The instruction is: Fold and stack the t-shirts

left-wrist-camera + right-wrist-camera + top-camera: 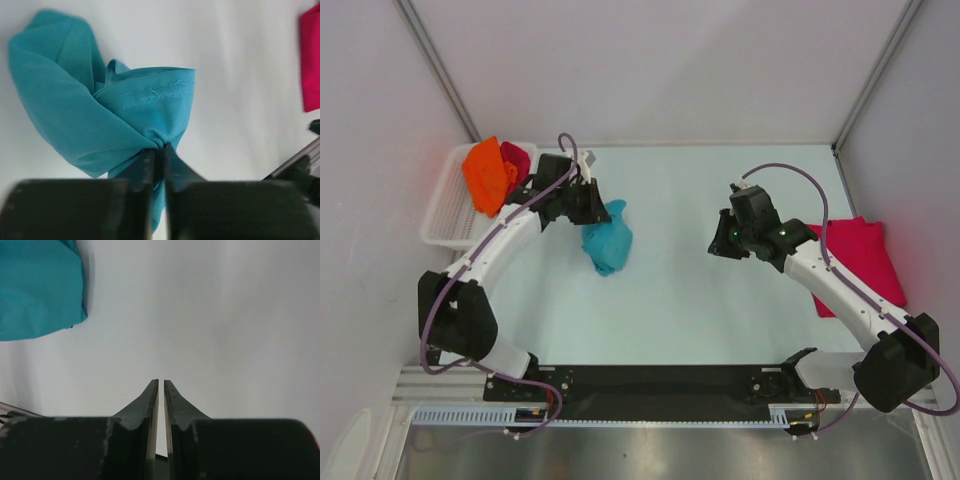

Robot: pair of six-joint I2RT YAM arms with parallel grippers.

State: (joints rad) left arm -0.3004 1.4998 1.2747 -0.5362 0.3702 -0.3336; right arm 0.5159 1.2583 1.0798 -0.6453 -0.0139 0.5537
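A bunched teal t-shirt (608,240) hangs crumpled over the table left of centre. My left gripper (601,213) is shut on its upper edge. In the left wrist view the fabric (100,110) is pinched between the tips of the left gripper (160,147). My right gripper (720,245) hovers to the right of the teal t-shirt, apart from it. Its jaws stand almost together with only a thin slit and nothing between them (161,382). An orange t-shirt (487,178) and a crimson-pink one (516,158) lie in the basket. Another crimson-pink t-shirt (860,262) lies folded at the right.
The white slatted basket (445,215) stands at the far left against the wall. Grey walls close in the table on the left, back and right. The right arm's forearm crosses over the folded crimson-pink shirt. The teal cloth's corner (35,290) shows in the right wrist view.
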